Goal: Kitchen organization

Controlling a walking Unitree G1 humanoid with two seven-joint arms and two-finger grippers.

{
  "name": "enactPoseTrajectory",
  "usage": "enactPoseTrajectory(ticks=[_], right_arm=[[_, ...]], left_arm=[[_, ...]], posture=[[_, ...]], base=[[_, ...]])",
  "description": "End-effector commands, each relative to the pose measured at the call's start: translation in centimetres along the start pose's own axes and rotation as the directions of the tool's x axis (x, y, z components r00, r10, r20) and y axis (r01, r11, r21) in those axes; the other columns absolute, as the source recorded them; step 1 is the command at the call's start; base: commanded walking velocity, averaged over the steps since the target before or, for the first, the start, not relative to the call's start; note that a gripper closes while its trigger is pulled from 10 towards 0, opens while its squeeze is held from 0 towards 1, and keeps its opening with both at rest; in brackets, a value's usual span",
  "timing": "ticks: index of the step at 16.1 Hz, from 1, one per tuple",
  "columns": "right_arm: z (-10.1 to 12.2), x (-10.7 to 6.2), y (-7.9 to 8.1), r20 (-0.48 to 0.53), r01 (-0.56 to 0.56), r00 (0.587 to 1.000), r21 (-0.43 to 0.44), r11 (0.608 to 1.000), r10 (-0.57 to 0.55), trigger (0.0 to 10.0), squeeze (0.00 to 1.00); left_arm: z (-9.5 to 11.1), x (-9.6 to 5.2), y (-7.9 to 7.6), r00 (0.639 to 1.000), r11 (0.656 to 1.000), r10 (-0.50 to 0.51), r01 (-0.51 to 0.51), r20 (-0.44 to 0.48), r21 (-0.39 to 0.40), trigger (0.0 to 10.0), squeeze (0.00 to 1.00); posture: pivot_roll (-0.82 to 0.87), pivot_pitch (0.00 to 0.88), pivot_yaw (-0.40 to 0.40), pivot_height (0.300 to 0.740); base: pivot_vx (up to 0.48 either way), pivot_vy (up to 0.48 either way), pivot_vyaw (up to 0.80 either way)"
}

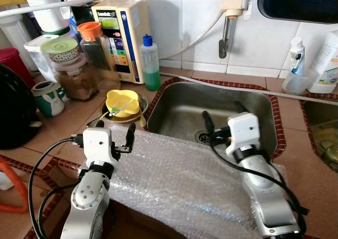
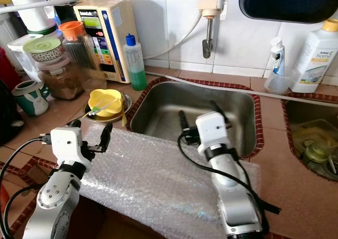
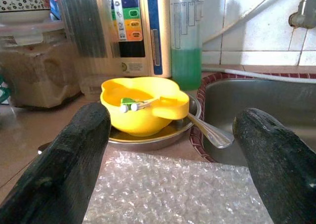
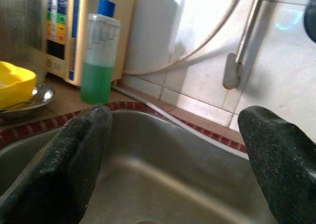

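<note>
Left tool (image 1: 112,135): fingers spread wide with nothing between them, hovering over the near edge of the bubble wrap and aimed at the yellow bowl.
Right tool (image 1: 224,116): also spread and holding nothing, poised above the steel sink (image 1: 179,99).
Bubble wrap (image 1: 174,181): a clear sheet lying across the counter (image 1: 63,128) edge, its long far edge lying over the sink's front rim.
Yellow bowl (image 1: 122,102): sits in a shallow metal dish (image 3: 148,139) just beside the sink, with small green-and-white sticks inside; a spoon handle (image 3: 210,133) juts toward the basin.
Green bottle (image 1: 151,62): stands upright behind the bowl, against a cream appliance (image 1: 122,36).
Risk, slipping: the wrap looks slick and springy, so a careless push could slide it into the sink.
Risk, knocking: reaching forward, the left fingers could tip the light bowl or nudge the bottle over.
</note>
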State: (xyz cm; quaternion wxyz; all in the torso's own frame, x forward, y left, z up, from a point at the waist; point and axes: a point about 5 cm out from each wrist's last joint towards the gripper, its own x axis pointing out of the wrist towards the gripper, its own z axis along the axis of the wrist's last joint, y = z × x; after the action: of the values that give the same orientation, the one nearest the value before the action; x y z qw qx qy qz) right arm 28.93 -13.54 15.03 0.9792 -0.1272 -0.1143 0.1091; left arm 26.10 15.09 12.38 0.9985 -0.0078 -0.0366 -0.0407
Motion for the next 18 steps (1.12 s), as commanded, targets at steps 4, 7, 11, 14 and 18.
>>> enactPoseTrajectory(ticks=[4,7,11,14,18], right_arm=[[0.1,-0.2,-0.3,0.002,0.000,1.000,-0.010,1.000,0.000,10.0,0.00],[0.4,-0.1,-0.9,0.008,-0.020,1.000,-0.037,0.999,0.020,10.0,0.00],[0.6,0.2,-1.0,0.011,-0.025,1.000,-0.042,0.999,0.025,10.0,0.00],[0.5,0.1,-0.8,0.007,-0.028,1.000,-0.034,0.999,0.029,10.0,0.00],[0.4,0.0,-0.5,0.006,-0.022,1.000,-0.024,0.999,0.022,10.0,0.00]], left_arm=[[-0.2,0.9,0.5,1.000,1.000,0.008,-0.008,-0.004,-0.008,10.0,0.00],[-0.2,1.4,0.4,0.999,0.999,0.033,-0.033,0.005,-0.030,10.0,0.00],[-0.2,1.7,0.1,0.999,0.998,0.039,-0.039,0.016,-0.046,10.0,0.00],[-0.2,1.7,0.4,0.998,0.997,0.062,-0.062,0.017,-0.039,10.0,0.00],[0.4,2.3,1.0,0.996,0.996,0.079,-0.077,0.034,-0.040,10.0,0.00]], posture=[[-0.17,0.010,0.076,0.740],[-0.18,0.003,0.041,0.740],[-0.18,0.003,0.035,0.740],[-0.17,0.012,0.044,0.740],[-0.17,0.019,0.058,0.740]], base=[[0.000,0.000,0.00],[0.000,0.000,0.00],[0.000,0.000,0.00],[0.000,0.000,0.00],[0.000,0.000,0.00]])
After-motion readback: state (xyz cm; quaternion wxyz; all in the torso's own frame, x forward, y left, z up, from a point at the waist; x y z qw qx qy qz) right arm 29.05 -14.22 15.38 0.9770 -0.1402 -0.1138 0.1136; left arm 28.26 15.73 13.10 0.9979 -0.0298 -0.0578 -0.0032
